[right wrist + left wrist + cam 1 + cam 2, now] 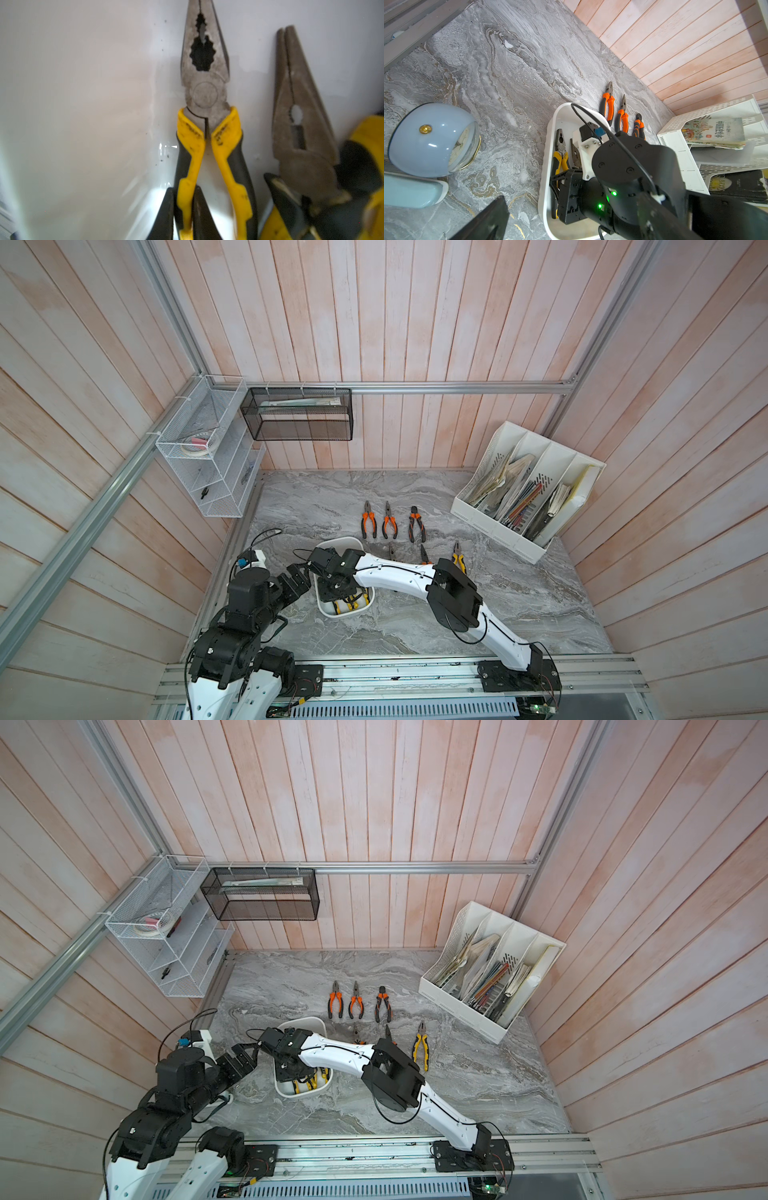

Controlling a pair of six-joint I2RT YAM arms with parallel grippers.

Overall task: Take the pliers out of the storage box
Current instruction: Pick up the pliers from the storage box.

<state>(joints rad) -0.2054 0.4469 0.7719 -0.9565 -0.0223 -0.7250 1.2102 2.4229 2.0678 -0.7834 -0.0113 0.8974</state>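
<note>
**Inside the storage box: right fingers pinch one handle of yellow pliers**

Inside the storage box (347,615), on the robot's left half of the grey marble surface (519,605), the right gripper (184,199) is down low, with the right arm (399,572) stretched across to it. Right wrist view: the two black fingers (166,216) are pressed on either side of one handle of the yellow-handled pliers (204,93). These lie flat on the white box floor, head toward a wall. Two more pliers lie beside them in the box: a grey-headed pair (299,124) and a blurred pair (291,199) with yellow grips.

The left gripper (302,576) hovers just beside the box's left rim, fingers spread, nothing between them.

Out on the surface, beyond the box:
- Far row: three orange-handled pliers (389,522), side by side, heads pointing away from the robot.
- Near row: two half-hidden pliers (392,551) under the right arm, handle colour hard to tell.
- Same row: a loose yellow pair (459,559) just past the elbow.

A white file organizer (528,489) with books and papers sits at the far right. A white mesh basket (199,448) and a black mesh basket (297,414) hang off the frame rails. Left wrist view shows a pale blue clock (431,139) on the surface, apart from the box.
</note>
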